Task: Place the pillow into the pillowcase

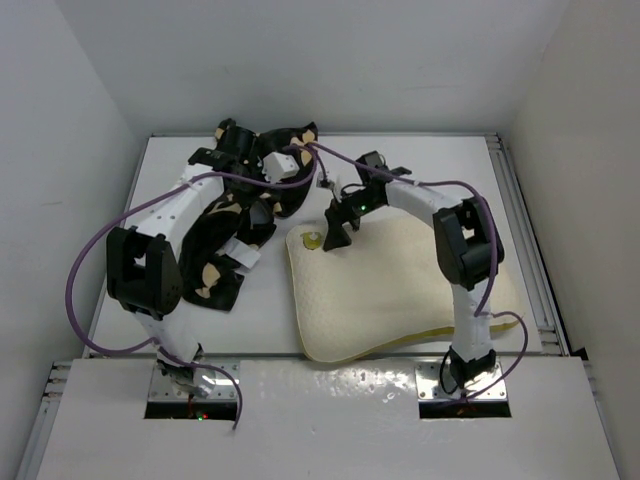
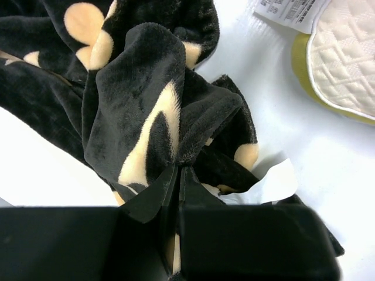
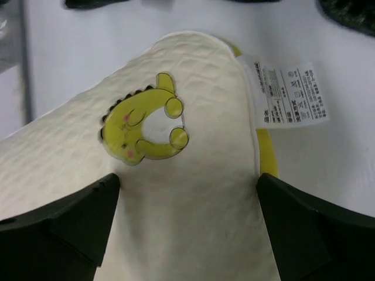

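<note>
The cream quilted pillow (image 1: 390, 295) with yellow piping lies flat at centre right. It has a yellow dinosaur patch (image 3: 146, 126) and a white tag (image 3: 290, 96) at its far-left corner. My right gripper (image 1: 335, 225) hovers open over that corner, its jaws (image 3: 187, 181) wide apart on either side of the pillow (image 3: 193, 222) without gripping it. The black pillowcase (image 1: 225, 250) with tan motifs lies crumpled at the left. My left gripper (image 1: 283, 190) is shut (image 2: 179, 170) on a bunched fold of the pillowcase (image 2: 135, 105), close to the pillow's corner (image 2: 345, 58).
The white table (image 1: 420, 170) is boxed in by white walls at the left, back and right. A metal rail (image 1: 525, 230) runs along its right edge. A white label (image 2: 275, 181) sticks out of the pillowcase near my left fingers.
</note>
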You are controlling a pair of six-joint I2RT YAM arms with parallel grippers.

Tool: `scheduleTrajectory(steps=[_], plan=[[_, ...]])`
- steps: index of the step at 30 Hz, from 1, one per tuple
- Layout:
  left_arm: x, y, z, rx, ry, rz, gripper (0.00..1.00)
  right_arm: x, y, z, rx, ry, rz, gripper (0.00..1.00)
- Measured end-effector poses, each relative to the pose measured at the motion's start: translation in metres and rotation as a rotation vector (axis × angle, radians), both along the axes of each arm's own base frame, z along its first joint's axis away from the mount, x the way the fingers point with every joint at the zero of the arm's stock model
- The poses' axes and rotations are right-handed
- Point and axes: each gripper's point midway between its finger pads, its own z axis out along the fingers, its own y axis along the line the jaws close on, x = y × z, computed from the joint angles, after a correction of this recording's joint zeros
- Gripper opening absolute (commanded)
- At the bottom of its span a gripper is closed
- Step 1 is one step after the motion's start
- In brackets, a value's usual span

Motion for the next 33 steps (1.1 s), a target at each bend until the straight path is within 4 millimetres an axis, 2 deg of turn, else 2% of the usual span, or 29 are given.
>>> scheduleTrajectory(steps=[3,5,7,9,10,11,16,18,23,28,33], plan=[[-0.001,0.0,-0.001,-0.001,0.007,0.005,0.0,-0.012,0.002,-0.027,-0.087,-0.051,-0.021,0.99],[-0.003,0.001,-0.002,-0.001,0.016,0.008,0.0,-0.013,0.003,-0.041,-0.123,-0.094,-0.049,0.97],[-0.005,0.001,-0.003,-0.005,0.024,0.014,0.0,-0.006,0.007,-0.047,-0.154,-0.15,-0.083,0.68],[-0.006,0.0,-0.004,-0.013,0.031,0.02,0.0,-0.001,0.013,-0.046,-0.171,-0.18,-0.117,0.35],[-0.007,-0.001,-0.004,-0.019,0.034,0.023,0.0,0.002,0.018,-0.044,-0.17,-0.188,-0.145,0.09],[-0.007,-0.001,-0.004,-0.023,0.037,0.024,0.0,0.004,0.021,-0.041,-0.161,-0.201,-0.161,0.0],[-0.01,-0.007,-0.004,-0.062,0.053,0.029,0.0,0.008,0.029,-0.028,-0.095,-0.23,-0.26,0.0],[-0.012,-0.009,-0.003,-0.081,0.059,0.039,0.0,0.003,0.028,-0.021,-0.048,-0.238,-0.297,0.0],[-0.012,-0.012,0.003,-0.143,0.078,0.072,0.0,-0.016,0.032,0.014,0.139,-0.24,-0.389,0.0],[-0.004,-0.015,0.025,-0.203,0.054,0.079,0.0,-0.032,0.063,0.045,0.287,-0.205,-0.38,0.0],[-0.007,-0.02,0.031,-0.218,0.053,0.049,0.0,-0.038,0.11,0.059,0.371,-0.126,-0.344,0.0]])
